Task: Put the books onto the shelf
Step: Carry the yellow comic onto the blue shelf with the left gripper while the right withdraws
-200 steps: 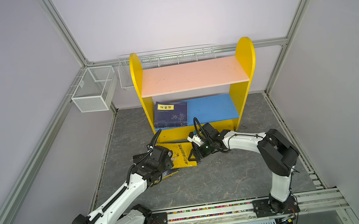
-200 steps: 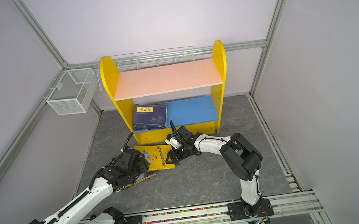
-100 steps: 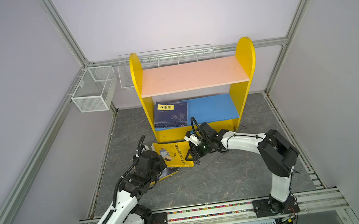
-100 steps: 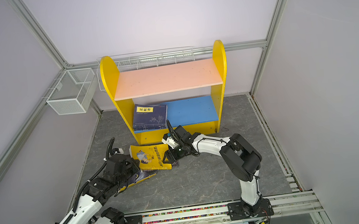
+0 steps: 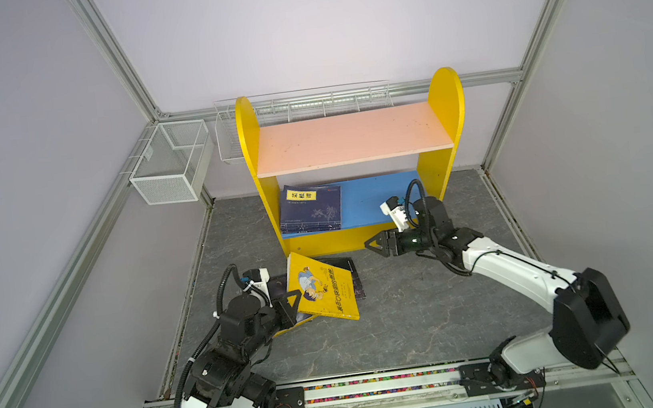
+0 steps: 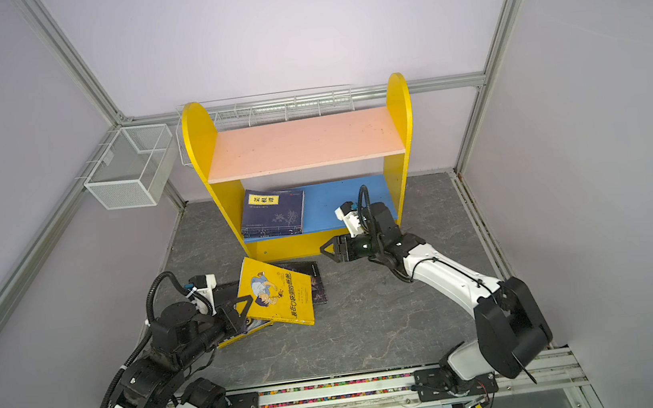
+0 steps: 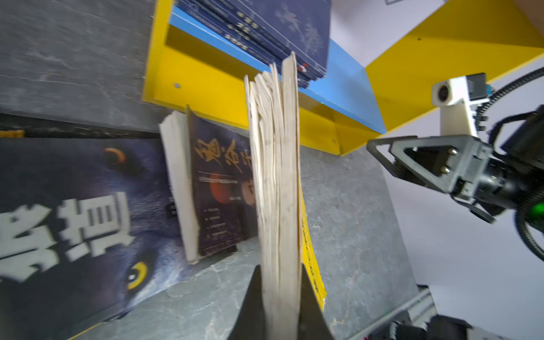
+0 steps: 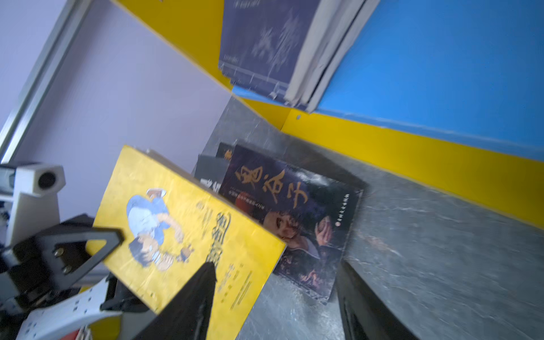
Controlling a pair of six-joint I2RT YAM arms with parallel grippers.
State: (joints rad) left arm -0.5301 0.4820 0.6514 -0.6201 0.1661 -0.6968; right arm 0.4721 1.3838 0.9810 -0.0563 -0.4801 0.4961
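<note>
- The left gripper (image 5: 290, 301) is clamped on the left edge of the yellow book (image 5: 326, 293). In the left wrist view its two black fingers (image 7: 253, 297) press the cream page block from both sides.
- The yellow book is a worn paperback with a cartoon figure in blue and a column of dark characters on its cover. It is tilted, with the gripped side raised off the grey floor (image 5: 413, 320) and its far corner near the shelf's base.
- A dark book (image 5: 351, 279) lies flat on the floor, partly under the yellow book and showing to its right. The right wrist view shows gold characters and a face on its cover.
- A second dark book (image 7: 73, 206), with large white characters and a yellow eye, lies further left.
- The right gripper (image 5: 372, 246) hovers right of these books, close to the shelf's front, with its jaws apart and nothing between them.
- The shelf (image 5: 447, 107) stands at the far side and has yellow round-topped sides, a pink upper board (image 5: 350, 137) and a blue lower board (image 5: 371, 204).
- A stack of navy books (image 5: 311, 211) lies flat on the left part of the blue lower board. The top one has a yellow title label.
</note>
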